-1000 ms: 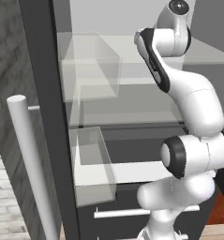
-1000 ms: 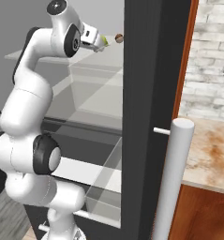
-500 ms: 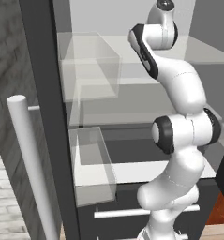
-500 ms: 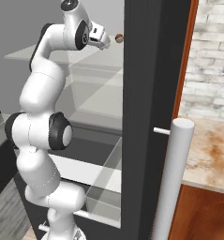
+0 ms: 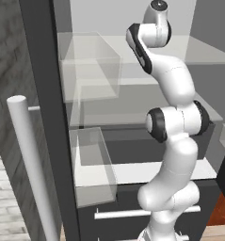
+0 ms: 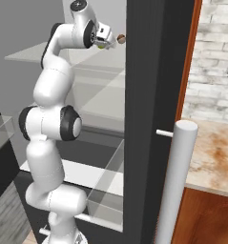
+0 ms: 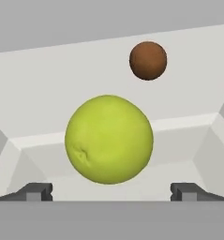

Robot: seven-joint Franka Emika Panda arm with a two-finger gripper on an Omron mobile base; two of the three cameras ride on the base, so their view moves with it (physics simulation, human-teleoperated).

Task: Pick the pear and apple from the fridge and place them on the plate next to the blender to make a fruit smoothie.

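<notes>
Where fridge (image 5: 43, 70) stands open: green fruit (image 7: 108, 139), brown fruit (image 7: 148, 60).

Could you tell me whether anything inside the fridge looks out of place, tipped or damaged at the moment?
Nothing stands out. A yellow-green fruit and a smaller brown fruit sit whole on the pale fridge shelf, apart from each other. The gripper faces the green one with its fingers spread wide. No spill or breakage shows.

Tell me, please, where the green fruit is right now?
In the hand view, the green fruit sits centred just ahead of the open gripper, on the fridge shelf, with the brown fruit beyond.
</notes>
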